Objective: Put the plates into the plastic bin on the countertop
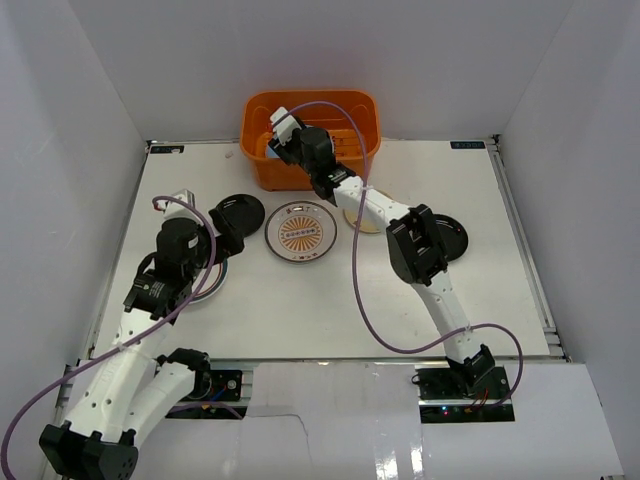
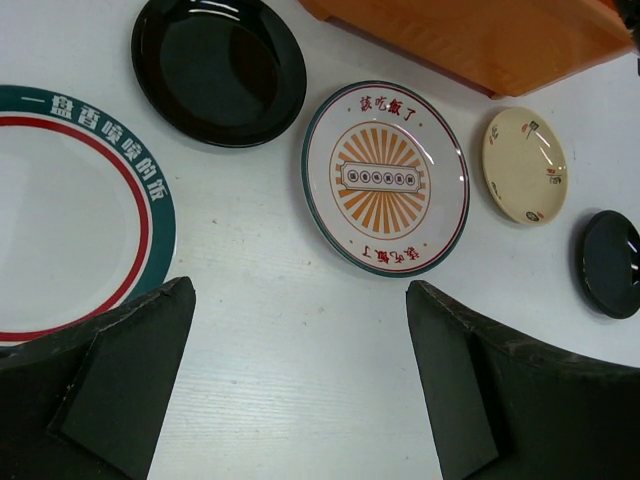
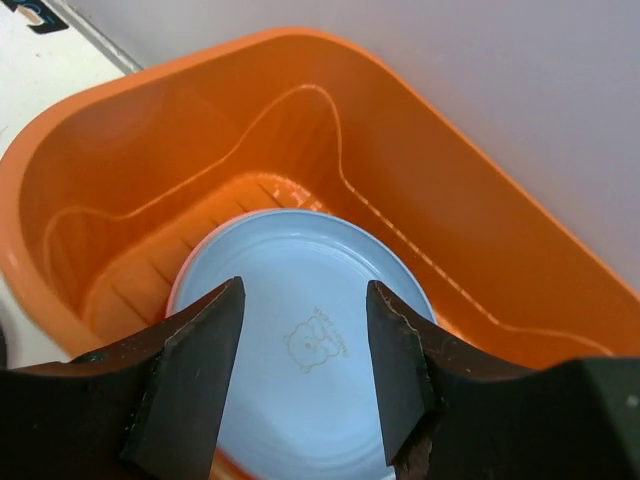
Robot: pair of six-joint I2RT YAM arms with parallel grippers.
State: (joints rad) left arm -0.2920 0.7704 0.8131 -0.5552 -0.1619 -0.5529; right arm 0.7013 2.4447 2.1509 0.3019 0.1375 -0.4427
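The orange plastic bin (image 1: pixel 345 110) stands at the back of the white countertop (image 1: pixel 330 300). My right gripper (image 3: pixel 305 290) hangs open over it, and a blue plate (image 3: pixel 300 350) lies inside below the jaws, clear of both fingers. On the countertop lie a sunburst plate (image 2: pixel 386 178), a glossy black plate (image 2: pixel 220 68), a small tan plate (image 2: pixel 524 165), a second black plate (image 2: pixel 610 263) and a large white plate with a teal rim (image 2: pixel 70 215). My left gripper (image 2: pixel 300 290) is open and empty above bare countertop, between the teal-rimmed plate and the sunburst plate.
White walls (image 1: pixel 90 110) close in the countertop on three sides. My right arm (image 1: pixel 415 245) stretches diagonally over the tan plate and the right-hand black plate, hiding part of each. A purple cable (image 1: pixel 358 270) loops above the middle.
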